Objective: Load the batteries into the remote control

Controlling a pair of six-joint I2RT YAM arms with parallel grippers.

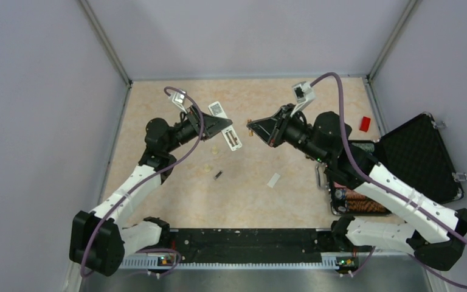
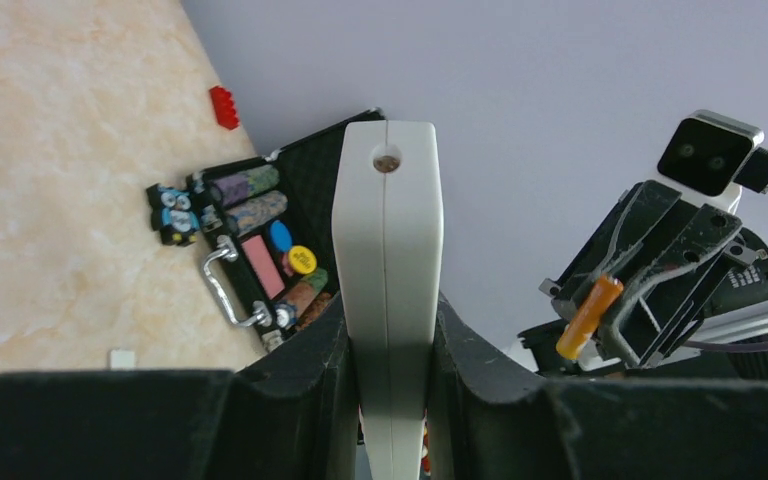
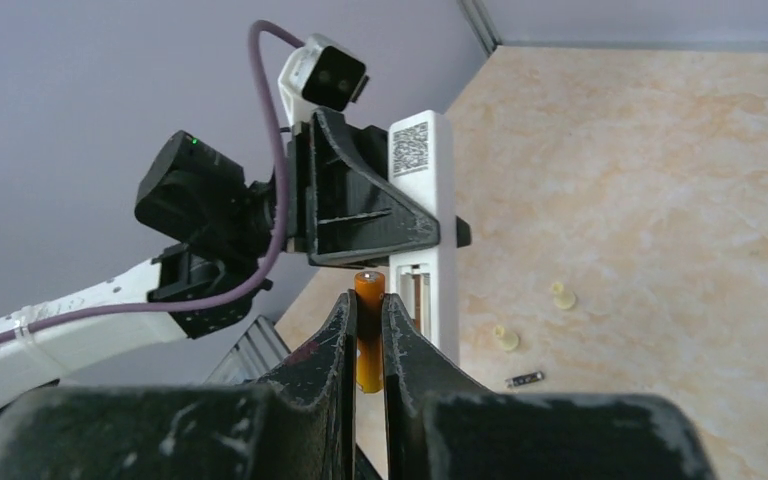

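The battery (image 3: 368, 335), centre of the right wrist view, looks light, rigid and slick (likely to swivel). The right gripper (image 3: 367, 303) pinches its sides, jaws nearly shut. The remote (image 2: 385, 230), probably stiff, stands mid-frame, clamped in the left gripper (image 2: 388, 312).
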